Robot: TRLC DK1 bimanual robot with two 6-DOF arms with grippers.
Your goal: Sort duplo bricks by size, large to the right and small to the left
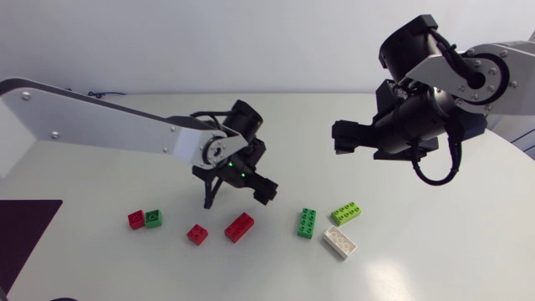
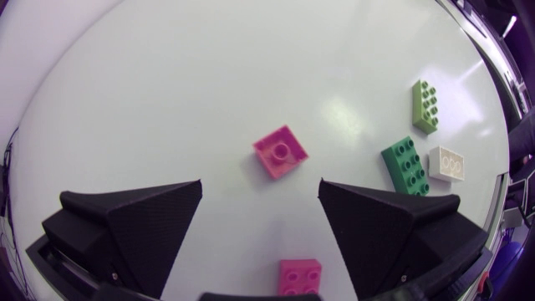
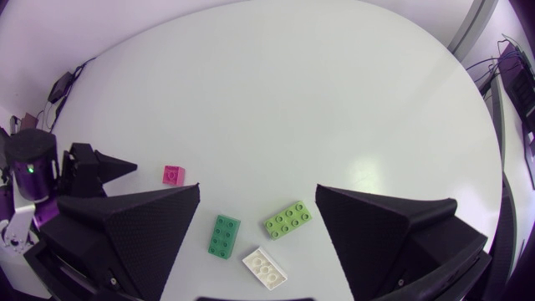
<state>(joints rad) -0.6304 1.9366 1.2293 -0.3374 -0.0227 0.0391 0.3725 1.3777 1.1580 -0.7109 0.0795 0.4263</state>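
- A white bench (image 1: 435, 251) with a smooth, faintly glossy top; its edge curves round in both wrist views.
- A pale patch of reflected light (image 2: 338, 109) on the bench top.
- A dark, straight-edged panel (image 1: 23, 238) at the head view's lower left; whether it lies on the bench cannot be told.

Here is the tally as counted on the worktop (image 1: 435, 259): four red bricks (image 1: 136, 220) (image 1: 197, 234) (image 1: 239, 227), two dark green bricks (image 1: 153, 218) (image 1: 307, 222), one lime brick (image 1: 346, 213), one white brick (image 1: 340, 242). Eight in all are tallied. By length, four long ones are noted: a red, a dark green, the lime, the white.
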